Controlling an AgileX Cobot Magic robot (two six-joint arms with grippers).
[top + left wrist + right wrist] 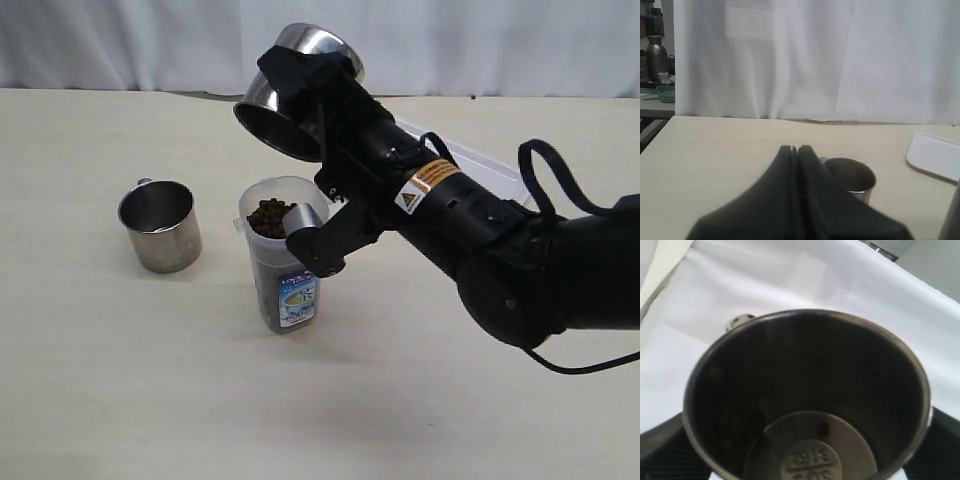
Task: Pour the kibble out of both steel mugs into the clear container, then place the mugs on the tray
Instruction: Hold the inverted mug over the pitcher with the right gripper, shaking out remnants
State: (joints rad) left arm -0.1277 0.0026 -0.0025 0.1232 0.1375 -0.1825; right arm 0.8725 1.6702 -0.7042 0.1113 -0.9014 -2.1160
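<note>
A pale, cream-coloured surface [110,390] with a faint wood grain is observed. It is lit evenly, and only soft shadows are cast on it. A white curtain [120,40], hung in vertical folds, is seen along the far edge and closes off the room behind. Past the curtain's edge, in the left wrist view, a side table [651,106] is noted, on which a dark metallic bottle [656,56] and a teal dish [666,93] are stood.

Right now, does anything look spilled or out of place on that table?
Nothing stands out. No kibble lies loose on the table; it sits inside the container. One mug is tipped above it in the right gripper, as pouring needs; the other mug stands upright.
</note>
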